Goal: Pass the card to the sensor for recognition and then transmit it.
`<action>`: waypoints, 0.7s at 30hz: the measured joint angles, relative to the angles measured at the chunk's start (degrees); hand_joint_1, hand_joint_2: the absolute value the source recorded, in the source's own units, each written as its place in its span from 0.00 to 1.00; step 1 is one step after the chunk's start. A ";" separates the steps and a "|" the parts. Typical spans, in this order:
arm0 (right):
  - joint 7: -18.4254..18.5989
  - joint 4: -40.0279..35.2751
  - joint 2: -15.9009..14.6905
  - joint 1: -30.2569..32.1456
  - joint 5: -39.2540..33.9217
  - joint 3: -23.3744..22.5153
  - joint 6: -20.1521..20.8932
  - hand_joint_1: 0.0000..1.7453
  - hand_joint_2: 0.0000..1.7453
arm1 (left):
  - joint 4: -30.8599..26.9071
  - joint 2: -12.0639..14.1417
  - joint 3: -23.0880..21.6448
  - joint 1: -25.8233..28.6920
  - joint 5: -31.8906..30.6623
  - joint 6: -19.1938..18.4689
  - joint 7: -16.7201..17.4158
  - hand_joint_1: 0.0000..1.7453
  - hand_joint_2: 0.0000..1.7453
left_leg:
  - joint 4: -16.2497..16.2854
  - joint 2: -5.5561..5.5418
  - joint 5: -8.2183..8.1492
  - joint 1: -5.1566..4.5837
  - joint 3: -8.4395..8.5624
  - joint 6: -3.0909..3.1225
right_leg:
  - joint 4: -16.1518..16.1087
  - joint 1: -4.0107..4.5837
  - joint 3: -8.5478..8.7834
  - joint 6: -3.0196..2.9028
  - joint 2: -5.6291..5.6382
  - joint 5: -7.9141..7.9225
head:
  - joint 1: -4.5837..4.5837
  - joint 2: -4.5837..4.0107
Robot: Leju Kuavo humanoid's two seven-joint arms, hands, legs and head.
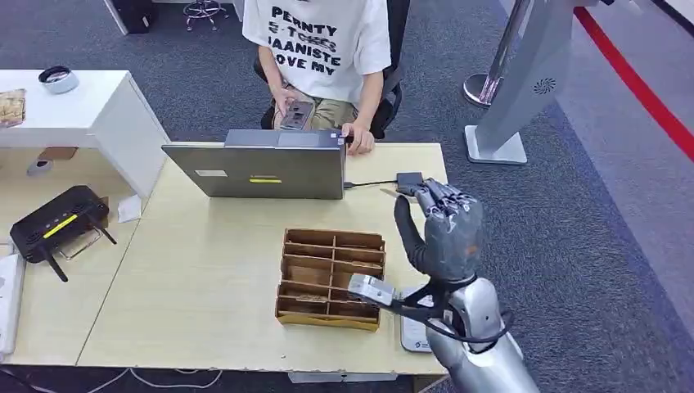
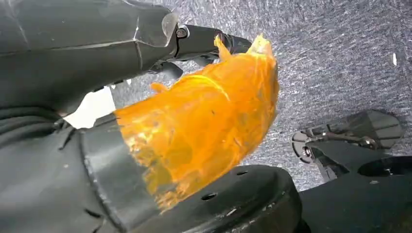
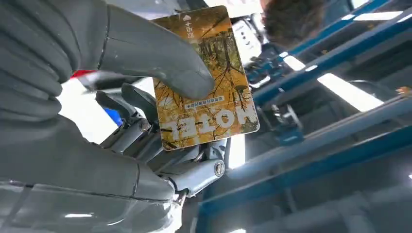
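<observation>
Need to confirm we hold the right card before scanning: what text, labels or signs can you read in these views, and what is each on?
"HOTEL", seen upside down: on the yellow-orange card pinched by the right hand.
Small characters along the card's middle and by its top logo: too small to read.
"PERNTY", "LOVE MY": on the seated person's white T-shirt; the middle lines are blurred.
Yellow label on the laptop: unreadable.

Right robot hand (image 1: 442, 229) is hovering raised over the table's (image 1: 205, 278) right edge, fingers curled, beside the wooden divided tray (image 1: 331, 278). A person (image 1: 323, 57) is sitting behind the open laptop (image 1: 258, 168). A black router (image 1: 61, 221) is lying far left.
</observation>
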 joint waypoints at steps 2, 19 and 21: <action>1.54 2.68 -0.31 -3.37 1.69 1.28 0.20 1.00 1.00 | 0.00 0.02 -0.09 -0.04 -0.73 -0.15 -0.07 0.00 0.00 | 0.00 0.00 0.00 0.00 0.01 -0.01 | 0.00 0.00 -0.01 0.00 0.00 0.01 | -0.02 0.00; 5.17 14.18 -0.64 -14.02 8.74 3.92 0.35 1.00 1.00 | 0.00 0.20 -1.31 -0.24 -3.28 -0.66 -0.06 0.00 0.00 | 0.01 -0.02 0.01 0.00 0.00 -0.01 | 0.01 0.00 -0.02 0.00 -0.02 0.02 | 0.00 0.00; 5.47 16.62 -0.68 -16.06 9.23 4.22 0.35 1.00 1.00 | 0.00 0.26 -1.60 -0.28 -3.41 -0.68 -0.04 0.00 0.00 | 0.01 -0.04 0.01 -0.01 -0.01 -0.01 | 0.01 0.01 -0.02 0.00 -0.04 0.02 | 0.02 0.00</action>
